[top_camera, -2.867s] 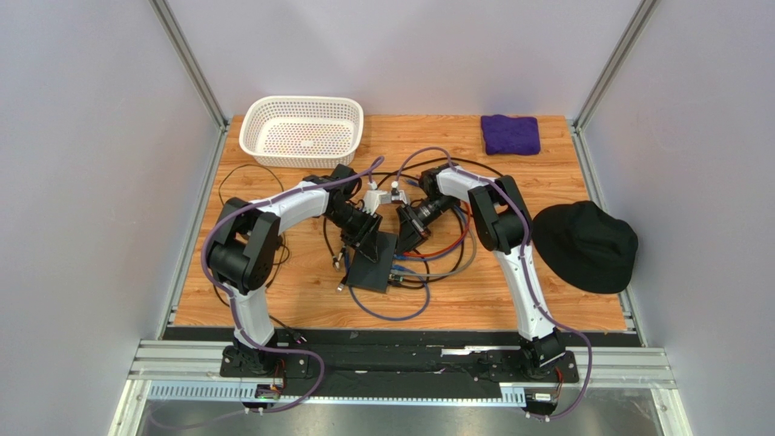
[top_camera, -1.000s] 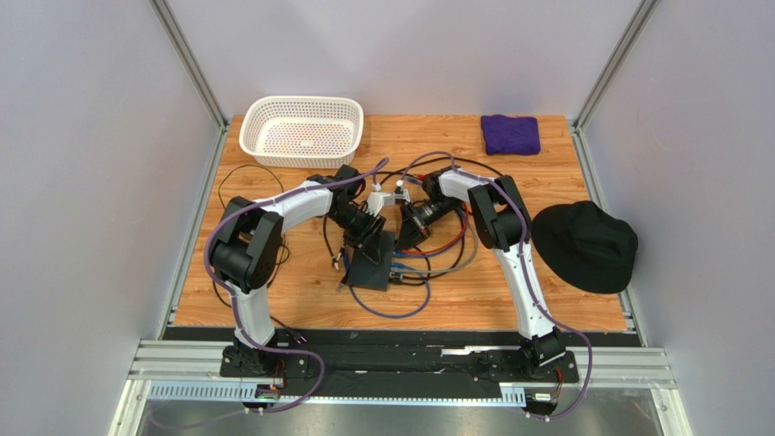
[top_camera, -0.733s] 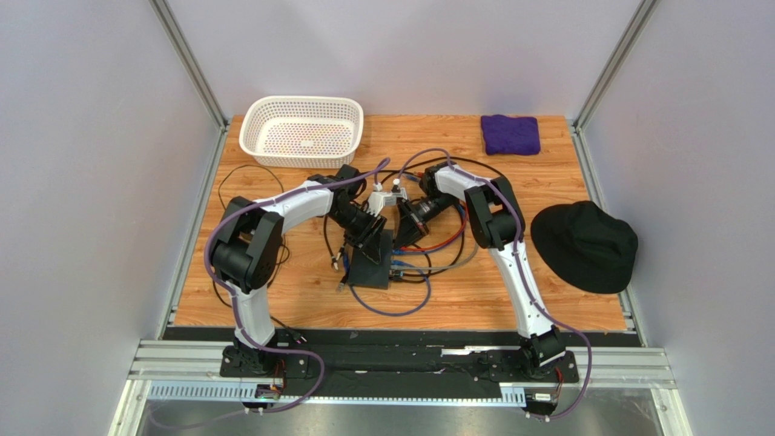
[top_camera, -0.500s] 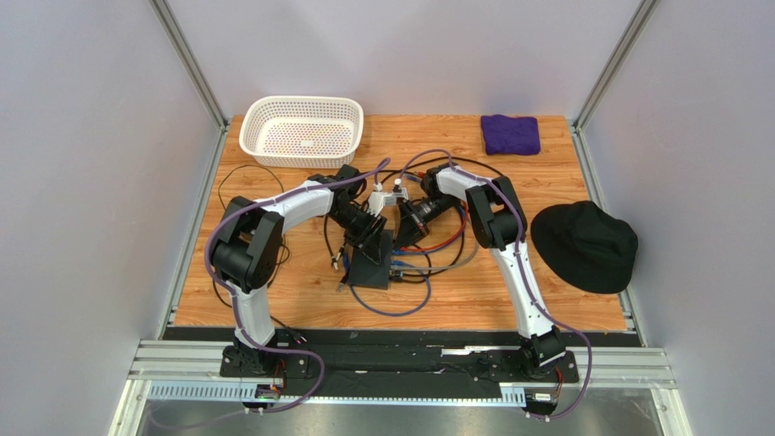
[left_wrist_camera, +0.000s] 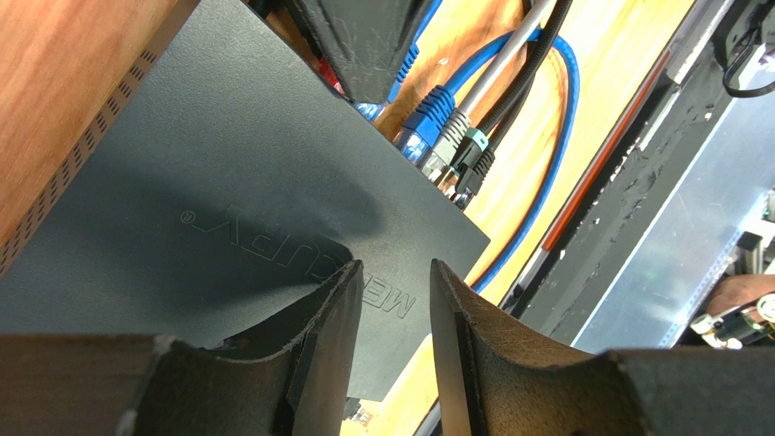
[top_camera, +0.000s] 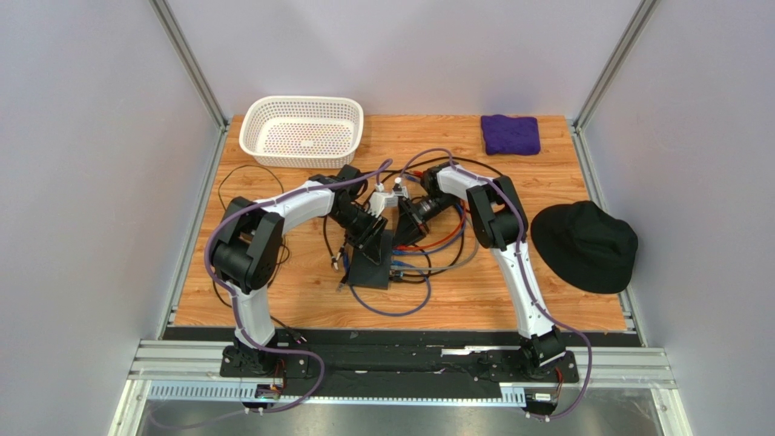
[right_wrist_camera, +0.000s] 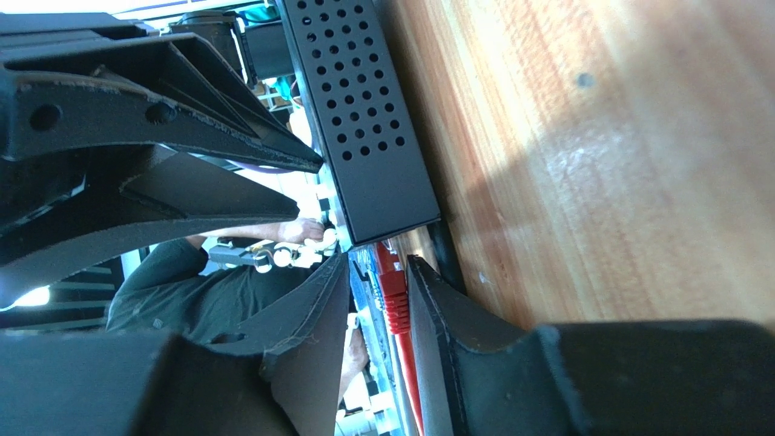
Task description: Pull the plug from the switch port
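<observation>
The switch [top_camera: 371, 265] is a flat black box lying mid-table with several cables at its near-right edge. My left gripper [top_camera: 366, 241] rests over its top face; in the left wrist view the gripper [left_wrist_camera: 393, 272] is open above the embossed lid [left_wrist_camera: 227, 182], holding nothing. A blue plug [left_wrist_camera: 426, 116] and darker plugs sit in the port row. My right gripper [top_camera: 400, 241] is at that port edge. In the right wrist view the gripper [right_wrist_camera: 377, 272] stands open around a red plug [right_wrist_camera: 393, 295] just below the switch's perforated side [right_wrist_camera: 364, 109]. Whether that plug is seated is hidden.
Blue, red and black cables [top_camera: 409, 291] loop on the wood near the switch. A white basket [top_camera: 301, 130] stands at the back left, a purple cloth [top_camera: 510, 133] at the back right, and a black hat [top_camera: 585, 243] at the right edge.
The right gripper's jaws have parted from shut to open around the red plug, and its wrist has shifted slightly. The left gripper and the switch have stayed put.
</observation>
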`<state>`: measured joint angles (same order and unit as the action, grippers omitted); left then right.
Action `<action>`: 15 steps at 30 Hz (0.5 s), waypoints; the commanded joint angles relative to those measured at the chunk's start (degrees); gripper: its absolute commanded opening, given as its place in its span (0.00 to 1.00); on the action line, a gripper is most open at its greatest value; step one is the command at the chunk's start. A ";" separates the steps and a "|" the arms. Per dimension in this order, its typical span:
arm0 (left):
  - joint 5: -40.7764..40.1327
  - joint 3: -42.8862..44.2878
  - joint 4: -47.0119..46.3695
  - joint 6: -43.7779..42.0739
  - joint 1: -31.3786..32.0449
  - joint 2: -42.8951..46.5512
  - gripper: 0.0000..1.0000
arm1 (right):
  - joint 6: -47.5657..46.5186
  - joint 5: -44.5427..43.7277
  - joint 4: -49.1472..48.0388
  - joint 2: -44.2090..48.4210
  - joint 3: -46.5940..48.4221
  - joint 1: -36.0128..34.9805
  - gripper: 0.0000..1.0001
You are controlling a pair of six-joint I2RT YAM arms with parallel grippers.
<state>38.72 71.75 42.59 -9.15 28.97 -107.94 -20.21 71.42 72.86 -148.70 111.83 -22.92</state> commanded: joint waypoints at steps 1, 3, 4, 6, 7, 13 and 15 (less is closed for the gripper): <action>-12.18 -3.45 0.13 -5.35 1.97 -4.91 0.46 | 1.22 -8.40 -10.81 -2.20 0.67 0.59 0.38; -12.26 -3.45 0.21 -5.27 1.97 -4.91 0.46 | 0.61 -8.66 -10.72 -2.29 0.58 0.24 0.38; -12.26 -3.45 0.13 -5.35 1.97 -4.91 0.46 | 0.52 -8.84 -10.72 -2.38 0.41 0.24 0.38; -12.18 -3.45 0.21 -5.27 1.97 -5.00 0.46 | 0.34 -8.67 -10.81 -2.56 0.23 -0.02 0.38; -12.26 -3.45 0.13 -5.35 1.97 -5.00 0.46 | 0.34 -8.66 -10.72 -2.64 0.40 -0.02 0.37; -12.35 -3.45 0.21 -5.36 2.05 -5.09 0.47 | -2.54 -9.54 -8.98 -2.47 0.93 -0.72 0.33; -12.44 -3.45 0.13 -5.44 2.05 -5.00 0.47 | -4.48 -10.50 -7.74 -2.21 0.76 -1.43 0.31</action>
<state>37.98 71.96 42.48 -9.65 29.63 -107.85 -19.49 70.39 71.96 -148.68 112.16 -23.29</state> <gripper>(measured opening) 0.458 0.331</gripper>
